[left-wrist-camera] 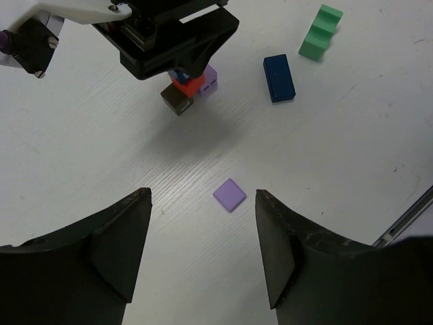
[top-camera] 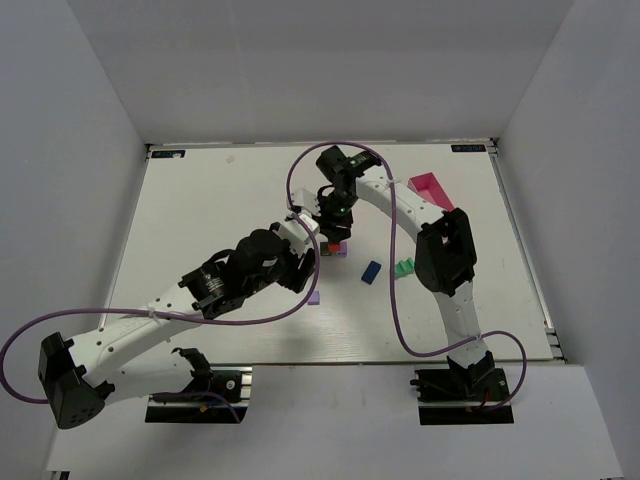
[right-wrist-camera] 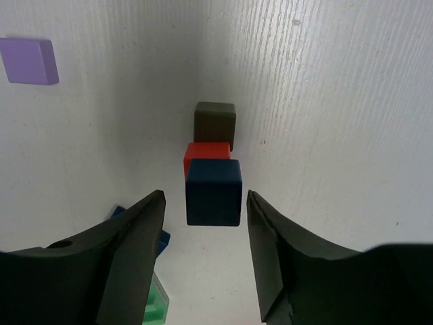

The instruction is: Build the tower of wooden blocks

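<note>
The tower [right-wrist-camera: 214,145] stands mid-table, seen from above in the right wrist view: a dark grey block [right-wrist-camera: 215,122] lowest, a red block [right-wrist-camera: 206,150] over it and a dark blue cube [right-wrist-camera: 214,191] on top. My right gripper [right-wrist-camera: 205,200] is open around the blue cube, with a gap on each side. In the top view the right gripper [top-camera: 338,215] hangs straight over the tower [top-camera: 339,240]. My left gripper [left-wrist-camera: 203,196] is open and empty above a flat lilac block [left-wrist-camera: 230,195]. A second lilac block [left-wrist-camera: 208,80] sits against the tower's foot.
A long blue block [left-wrist-camera: 279,78] and a green stepped block [left-wrist-camera: 321,32] lie right of the tower. A pink tray [top-camera: 432,188] sits at the back right. The left gripper [top-camera: 308,262] is just left of the tower. The table's edge [left-wrist-camera: 406,220] runs nearby.
</note>
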`<control>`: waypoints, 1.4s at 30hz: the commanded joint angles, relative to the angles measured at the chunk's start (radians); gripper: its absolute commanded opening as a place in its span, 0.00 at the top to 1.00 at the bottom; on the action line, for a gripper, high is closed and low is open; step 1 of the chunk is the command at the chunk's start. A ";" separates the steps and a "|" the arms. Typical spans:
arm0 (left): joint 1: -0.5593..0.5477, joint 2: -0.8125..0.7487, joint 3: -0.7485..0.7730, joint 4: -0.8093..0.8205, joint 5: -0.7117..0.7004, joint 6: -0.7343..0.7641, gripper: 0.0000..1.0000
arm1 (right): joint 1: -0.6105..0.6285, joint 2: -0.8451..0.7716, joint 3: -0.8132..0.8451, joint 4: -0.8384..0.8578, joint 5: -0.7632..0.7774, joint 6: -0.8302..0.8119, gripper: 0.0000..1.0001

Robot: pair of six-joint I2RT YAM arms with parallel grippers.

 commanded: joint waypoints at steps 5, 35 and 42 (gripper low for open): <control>0.004 -0.027 -0.006 0.019 0.015 0.009 0.27 | 0.010 0.003 0.032 -0.005 -0.008 -0.001 0.17; 0.004 -0.079 -0.043 0.069 0.018 0.019 0.16 | -0.055 -0.409 -0.404 0.426 0.211 0.285 0.10; 0.004 0.024 -0.034 0.048 -0.049 -0.082 0.16 | -0.162 -0.588 -0.724 0.546 0.159 0.280 0.12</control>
